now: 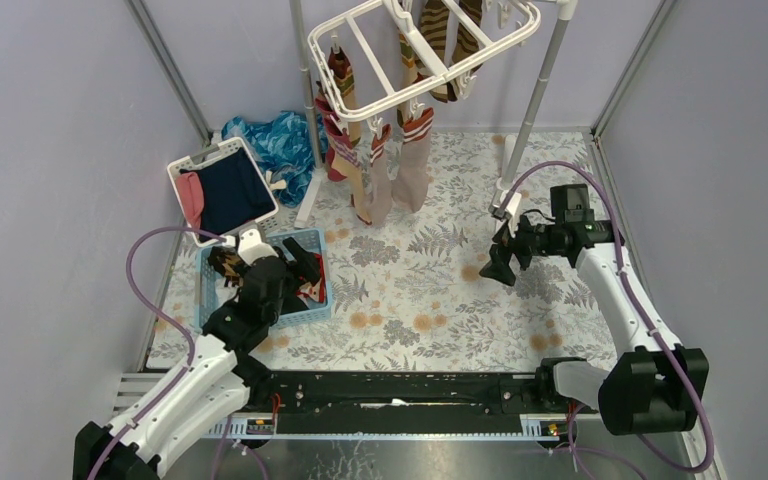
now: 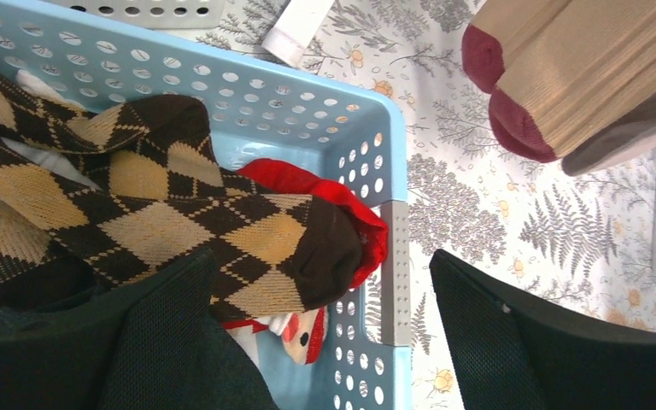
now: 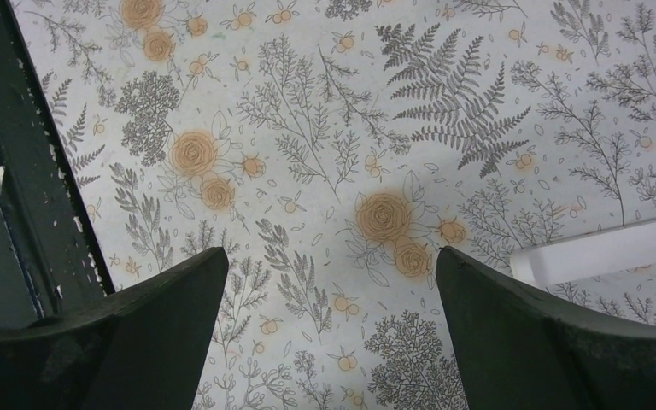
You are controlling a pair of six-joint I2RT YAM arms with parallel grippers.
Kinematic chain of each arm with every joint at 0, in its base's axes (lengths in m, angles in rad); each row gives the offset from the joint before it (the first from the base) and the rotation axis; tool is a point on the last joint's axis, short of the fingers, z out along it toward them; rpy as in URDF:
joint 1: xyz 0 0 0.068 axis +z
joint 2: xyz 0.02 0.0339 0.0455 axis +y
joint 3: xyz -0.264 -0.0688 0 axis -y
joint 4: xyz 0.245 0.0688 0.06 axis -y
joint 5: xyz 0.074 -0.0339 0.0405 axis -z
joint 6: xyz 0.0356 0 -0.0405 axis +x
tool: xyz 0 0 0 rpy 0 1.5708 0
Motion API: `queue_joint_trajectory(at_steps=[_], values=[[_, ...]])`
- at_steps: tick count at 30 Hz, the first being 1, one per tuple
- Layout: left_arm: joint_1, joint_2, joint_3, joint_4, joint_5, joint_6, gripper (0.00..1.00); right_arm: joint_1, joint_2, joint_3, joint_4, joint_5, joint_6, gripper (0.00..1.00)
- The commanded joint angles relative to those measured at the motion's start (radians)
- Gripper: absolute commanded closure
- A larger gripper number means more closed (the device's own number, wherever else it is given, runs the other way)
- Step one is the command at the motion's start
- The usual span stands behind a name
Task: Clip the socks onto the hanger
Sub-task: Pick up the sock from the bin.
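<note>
Floral surface [image 1: 430, 290], seen from above, with the white hanger [image 1: 423, 45] on its stand at the far side. Several socks [image 1: 412, 165] are already clipped to it and hang down. The remaining socks lie in the small blue basket [image 2: 307, 94] at the left. The uppermost is a brown-and-yellow argyle sock [image 2: 179, 222], draped over a red one [image 2: 342, 201]. We judge the sock light, limp and soft, its knit giving fair grip. A pinch near its dark end by the basket wall should lift one layer and leave the length to hang free for a clip. The left claw [image 2: 350, 342] stands wide apart and empty, astride the basket wall, one finger over the argyle sock; we cannot tell whether it touches. The right claw [image 3: 329, 333] is likewise spread and empty above the surface.
</note>
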Motion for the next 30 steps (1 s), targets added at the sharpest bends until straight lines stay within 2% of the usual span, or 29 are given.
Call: queue_joint_trajectory(at_steps=[1, 6, 15, 24, 30], values=[[0.005, -0.030, -0.035, 0.118, 0.016, 0.012, 0.02, -0.032, 0.012, 0.020, -0.090, -0.083, -0.159, 0.00], [0.005, -0.029, -0.080, 0.170, -0.004, -0.068, 0.01, -0.076, 0.019, 0.008, -0.140, -0.137, -0.249, 0.00], [0.004, 0.039, -0.027, 0.057, -0.094, -0.183, 0.07, -0.179, 0.027, -0.005, -0.142, -0.196, -0.269, 0.00], [0.005, 0.060, 0.003, 0.017, -0.141, -0.253, 0.18, -0.188, 0.034, -0.015, -0.126, -0.183, -0.265, 0.00], [0.005, 0.083, 0.020, -0.016, -0.133, -0.286, 0.21, -0.188, 0.021, -0.015, -0.124, -0.175, -0.259, 0.00]])
